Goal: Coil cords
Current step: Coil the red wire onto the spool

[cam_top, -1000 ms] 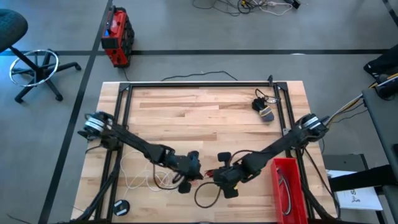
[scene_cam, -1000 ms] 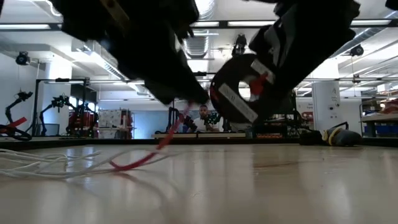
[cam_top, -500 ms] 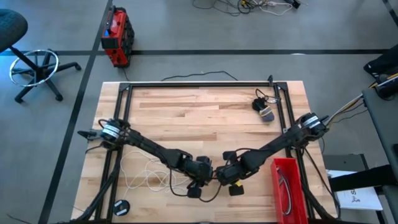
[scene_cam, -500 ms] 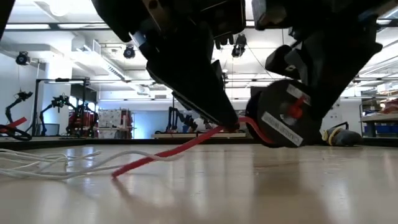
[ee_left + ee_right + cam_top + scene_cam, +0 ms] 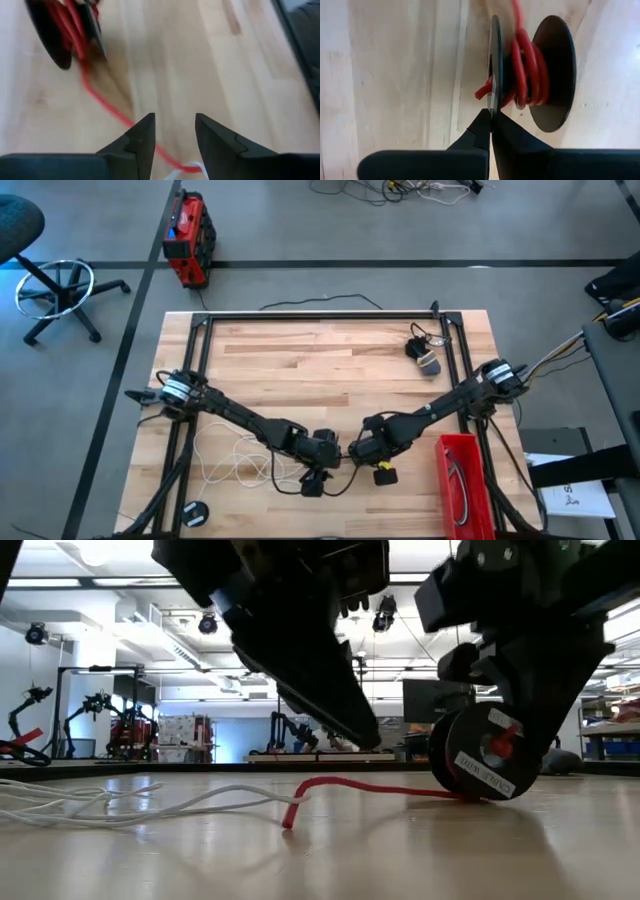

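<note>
We see the right gripper [image 5: 491, 131] pinched on 1 flange of the spool [image 5: 532, 75], red cord [image 5: 375, 788] trailing across the table [image 5: 330, 350]. Left gripper [image 5: 174, 132] hovers over it, fingers apart. Risk: thin-edge grip slips, spool rolls, wraps loosen.

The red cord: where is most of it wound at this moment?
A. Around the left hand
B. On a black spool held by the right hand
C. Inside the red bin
B: the red cord wraps the black spool, whose thin flange the right hand pinches.
</note>
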